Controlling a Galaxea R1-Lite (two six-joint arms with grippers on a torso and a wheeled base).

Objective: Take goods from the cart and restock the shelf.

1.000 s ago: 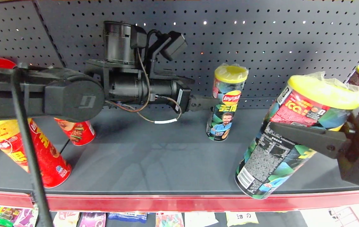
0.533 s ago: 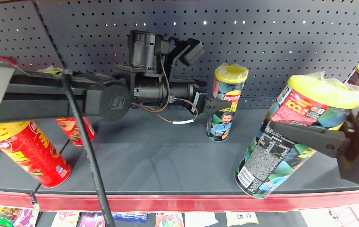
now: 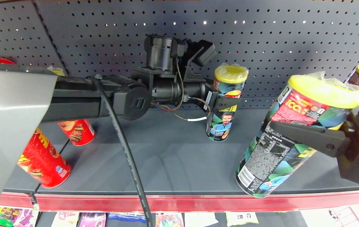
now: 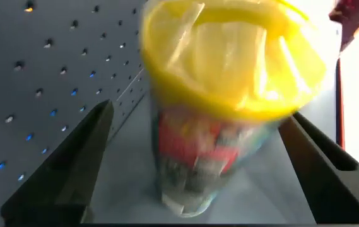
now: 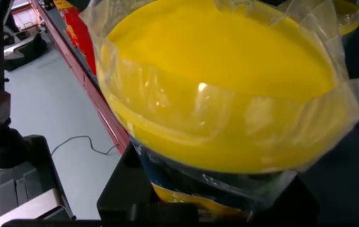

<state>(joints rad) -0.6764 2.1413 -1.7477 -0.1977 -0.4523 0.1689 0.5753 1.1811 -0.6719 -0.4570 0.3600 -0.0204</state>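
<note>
Along the shelf (image 3: 166, 157) the left gripper (image 4: 195, 164) has slid up to the rear can (image 3: 222, 126), jaws wide astride it, likely about to grasp; the right gripper (image 3: 308, 138) clamps its tilted can (image 3: 280, 148), unplaced.

Shelf (image 3: 173, 164): dark grey board, red front lip, pegboard behind.
Back centre: I see one green can (image 3: 222, 126), upright, yellow lid.
Front right: tilted can (image 3: 267, 160), base at the lip.
Left: front red can (image 3: 45, 160) leaning; rear red can (image 3: 78, 131) farther back.
</note>
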